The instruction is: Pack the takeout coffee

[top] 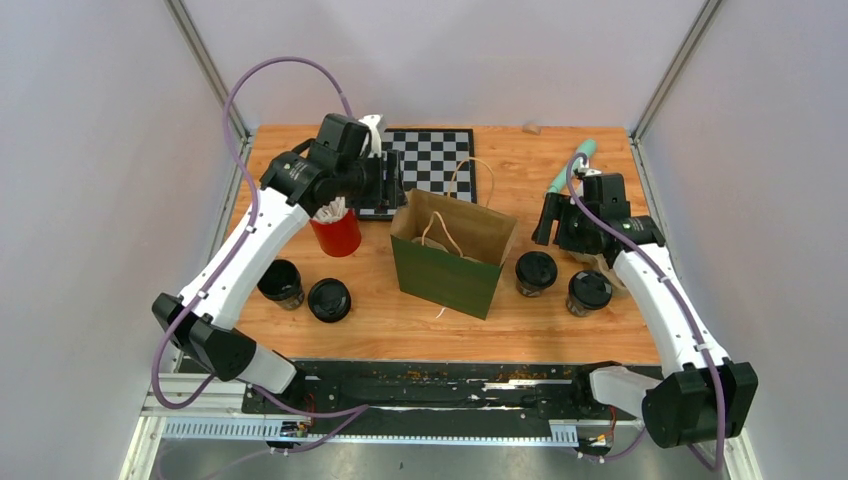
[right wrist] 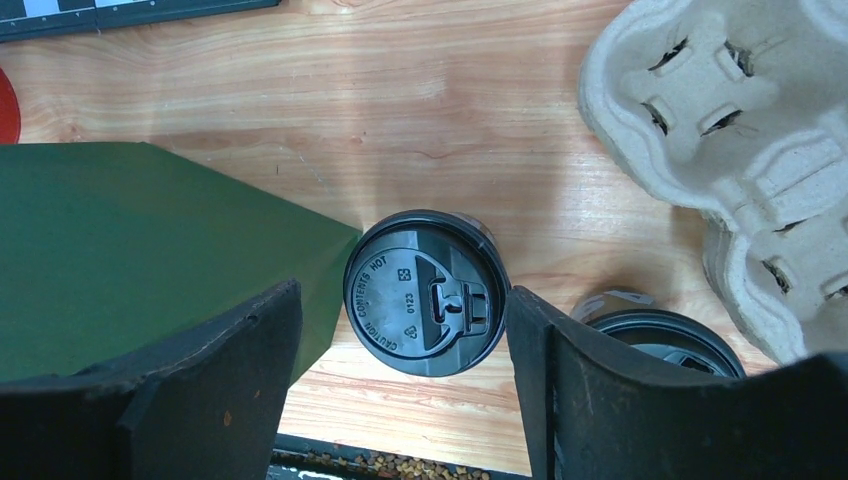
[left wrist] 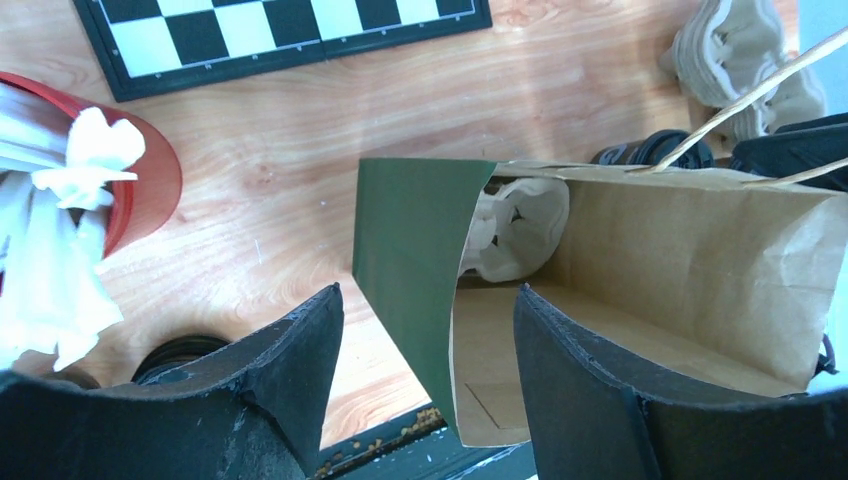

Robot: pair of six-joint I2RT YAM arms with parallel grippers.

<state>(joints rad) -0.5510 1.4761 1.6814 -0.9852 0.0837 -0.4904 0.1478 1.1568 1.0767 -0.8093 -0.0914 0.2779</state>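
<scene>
Open, empty right gripper [right wrist: 402, 305] hangs above lidded coffee cup [right wrist: 425, 293] beside green bag [right wrist: 150, 250]; left gripper [left wrist: 428, 300] open above bag's rim.

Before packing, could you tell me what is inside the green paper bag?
Inside the bag, a pale pulp cup carrier shows, nothing else; its green wall hides part.

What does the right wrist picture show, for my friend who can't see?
A black-lidded coffee cup stands on a wooden table under the open right gripper. Beside it: a green bag, a second cup, a pulp cup tray.
</scene>
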